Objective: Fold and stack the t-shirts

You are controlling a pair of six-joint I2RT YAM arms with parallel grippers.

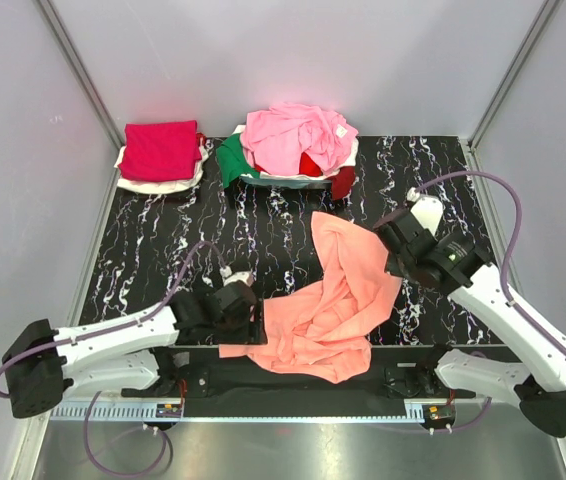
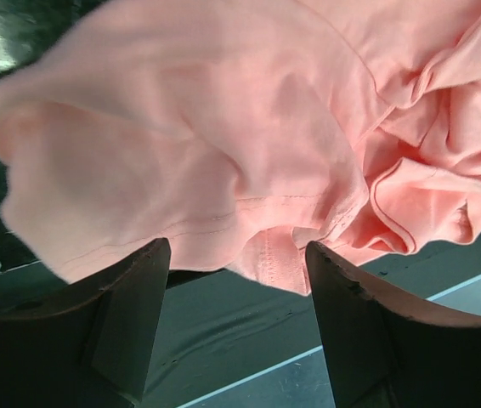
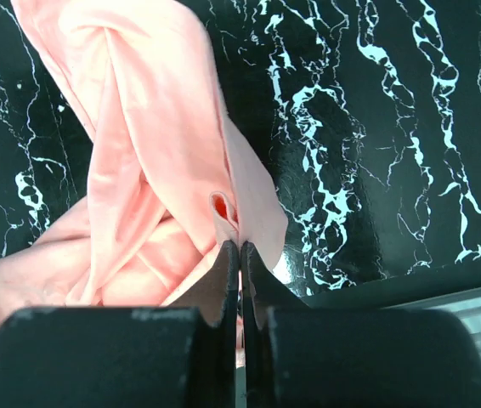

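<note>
The salmon-orange t-shirt [image 1: 333, 300] lies crumpled on the mat's near middle, its near part hanging over the front edge. My right gripper [image 1: 391, 262] is shut on a fold at the shirt's right edge [image 3: 223, 217]. My left gripper [image 1: 259, 325] is open at the shirt's near left hem [image 2: 266, 255], its fingers [image 2: 130, 297] just above the cloth, not holding it. A folded crimson-magenta shirt [image 1: 160, 150] tops a white one [image 1: 163, 186] at the back left. A loose pile of a light pink shirt [image 1: 295, 135], a green shirt [image 1: 231, 160] and a red shirt [image 1: 311, 164] sits at the back middle.
The black white-veined mat [image 1: 163, 250] covers the table. Grey walls close off the left, back and right. A metal rail [image 1: 293, 410] runs along the near edge between the arm bases.
</note>
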